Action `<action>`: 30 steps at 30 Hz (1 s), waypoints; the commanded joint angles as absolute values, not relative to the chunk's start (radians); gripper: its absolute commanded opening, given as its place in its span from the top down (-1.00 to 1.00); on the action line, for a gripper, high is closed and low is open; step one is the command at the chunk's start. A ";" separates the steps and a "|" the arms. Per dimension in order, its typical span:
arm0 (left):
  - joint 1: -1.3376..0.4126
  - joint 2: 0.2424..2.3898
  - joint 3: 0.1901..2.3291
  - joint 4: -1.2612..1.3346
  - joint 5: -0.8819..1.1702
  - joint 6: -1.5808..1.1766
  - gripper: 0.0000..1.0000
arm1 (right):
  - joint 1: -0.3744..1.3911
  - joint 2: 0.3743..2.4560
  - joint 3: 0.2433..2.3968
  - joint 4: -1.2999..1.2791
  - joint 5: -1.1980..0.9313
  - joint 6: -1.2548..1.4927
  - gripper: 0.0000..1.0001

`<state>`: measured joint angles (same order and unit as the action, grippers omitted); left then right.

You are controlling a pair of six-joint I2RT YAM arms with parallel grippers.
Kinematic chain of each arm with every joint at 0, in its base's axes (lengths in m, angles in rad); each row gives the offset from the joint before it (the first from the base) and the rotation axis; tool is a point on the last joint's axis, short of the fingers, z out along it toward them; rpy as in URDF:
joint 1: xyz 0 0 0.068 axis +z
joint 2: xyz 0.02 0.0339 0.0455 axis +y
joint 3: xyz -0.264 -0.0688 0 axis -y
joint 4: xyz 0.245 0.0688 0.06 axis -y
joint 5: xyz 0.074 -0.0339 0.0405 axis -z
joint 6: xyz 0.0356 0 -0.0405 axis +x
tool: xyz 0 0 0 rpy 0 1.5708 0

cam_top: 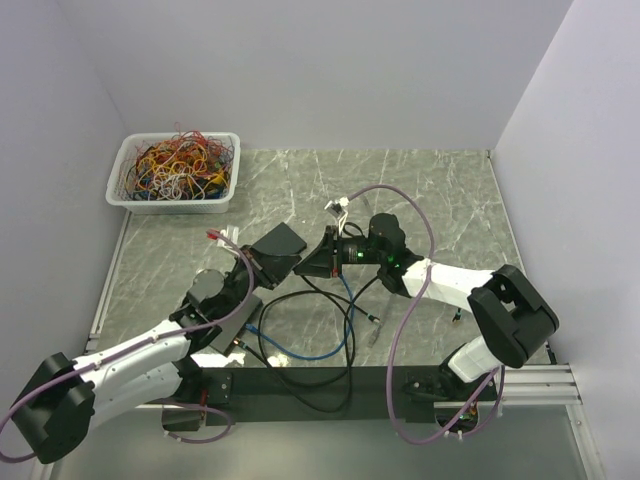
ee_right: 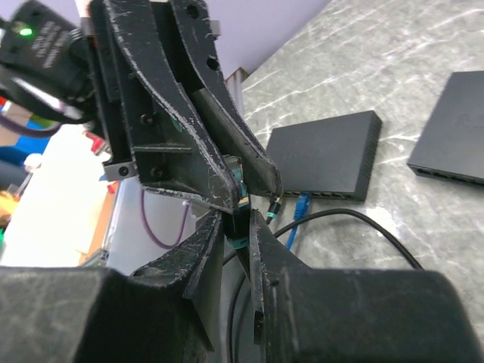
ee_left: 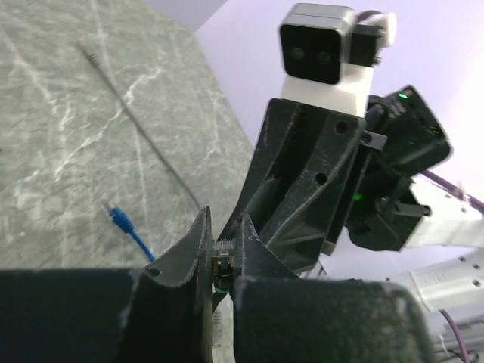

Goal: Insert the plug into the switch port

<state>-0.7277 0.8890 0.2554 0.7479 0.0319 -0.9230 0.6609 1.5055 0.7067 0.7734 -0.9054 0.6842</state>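
Tightly, the left gripper (ee_left: 223, 236) pinches the small clear plug with a teal end (ee_left: 221, 265). The right gripper (ee_right: 236, 225) is letting go of it. Both arms reach well above the middle of the grey stone table (cam_top: 420, 190). A flat black switch box (ee_right: 325, 155) lies near, to the left.

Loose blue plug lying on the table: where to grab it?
Best bet: grip the blue plug by its body, coming from above and closing across its width. It lies flat on the table, cable trailing off one end, both sides free.
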 commanded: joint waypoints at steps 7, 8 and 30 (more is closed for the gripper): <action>-0.750 0.932 0.529 0.126 -0.268 -1.077 0.99 | 0.693 1.410 0.834 0.376 -0.638 0.433 0.07; -0.750 0.946 0.567 0.039 -0.276 -1.101 0.99 | 0.706 1.407 0.838 0.355 -0.623 0.399 0.05; -0.752 1.002 0.607 0.067 -0.221 -1.163 0.99 | 0.801 1.469 0.888 0.272 -0.503 0.339 0.23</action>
